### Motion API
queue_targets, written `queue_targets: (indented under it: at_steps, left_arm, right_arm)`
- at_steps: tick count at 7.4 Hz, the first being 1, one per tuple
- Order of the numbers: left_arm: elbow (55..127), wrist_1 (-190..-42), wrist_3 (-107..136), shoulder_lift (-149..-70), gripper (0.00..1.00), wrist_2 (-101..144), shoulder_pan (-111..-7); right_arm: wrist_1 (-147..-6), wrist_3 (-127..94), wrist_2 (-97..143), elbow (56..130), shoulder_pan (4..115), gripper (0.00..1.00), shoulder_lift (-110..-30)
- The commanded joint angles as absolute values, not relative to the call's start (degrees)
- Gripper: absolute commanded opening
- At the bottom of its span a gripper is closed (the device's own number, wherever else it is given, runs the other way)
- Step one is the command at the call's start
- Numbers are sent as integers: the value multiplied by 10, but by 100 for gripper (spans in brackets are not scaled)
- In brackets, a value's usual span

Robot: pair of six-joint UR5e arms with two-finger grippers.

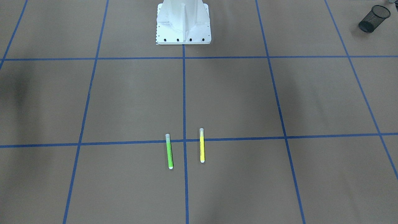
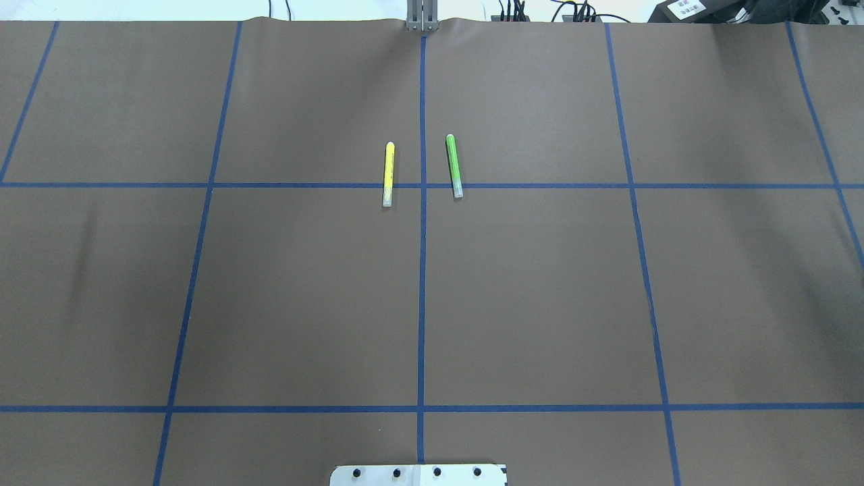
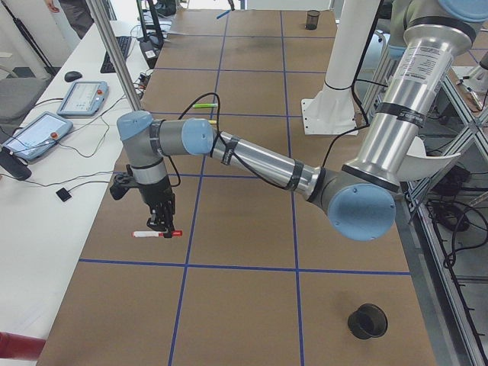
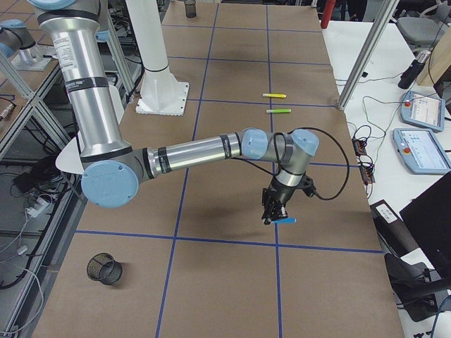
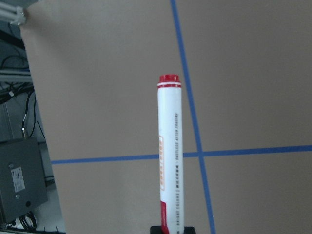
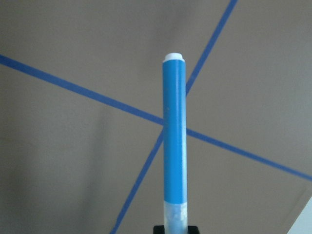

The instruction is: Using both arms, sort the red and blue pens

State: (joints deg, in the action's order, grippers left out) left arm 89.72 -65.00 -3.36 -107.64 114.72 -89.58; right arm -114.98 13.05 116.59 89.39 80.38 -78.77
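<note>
The red pen [image 5: 169, 156], white-barrelled with a red cap and red end, sticks straight out from my left gripper [image 3: 165, 226], which is shut on its cap end. In the exterior left view this pen [image 3: 146, 234] hangs level, high over the brown table near its outer edge. The blue pen [image 6: 174, 136], with its translucent grey cap toward the jaws, is clamped in my right gripper [image 4: 272, 214]. From the exterior right view the blue pen [image 4: 286, 220] sits well above the table too. Neither arm shows in the overhead or front-facing views.
A green marker [image 2: 453, 165] and a yellow marker [image 2: 388, 174] lie side by side across a blue tape line at mid-table. A black mesh cup [image 3: 368, 321] stands by the left end, another [image 4: 103, 268] by the right end. The white robot base [image 1: 183, 21] stands behind.
</note>
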Motion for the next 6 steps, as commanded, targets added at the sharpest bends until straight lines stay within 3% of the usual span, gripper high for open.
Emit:
queue_targets:
  at_steps: [1, 4, 6]
  left_arm:
    - [897, -646, -33, -988, 0, 1190, -965]
    - [903, -525, -36, -926, 0, 1231, -1008]
    - [940, -497, -38, -841, 0, 1232, -1033]
  right_arm:
    - [-1276, 106, 1228, 875, 849, 0, -809]
    - [-1480, 124, 1280, 885, 904, 0, -815]
    - [-1613, 169, 1285, 889, 937, 0, -809]
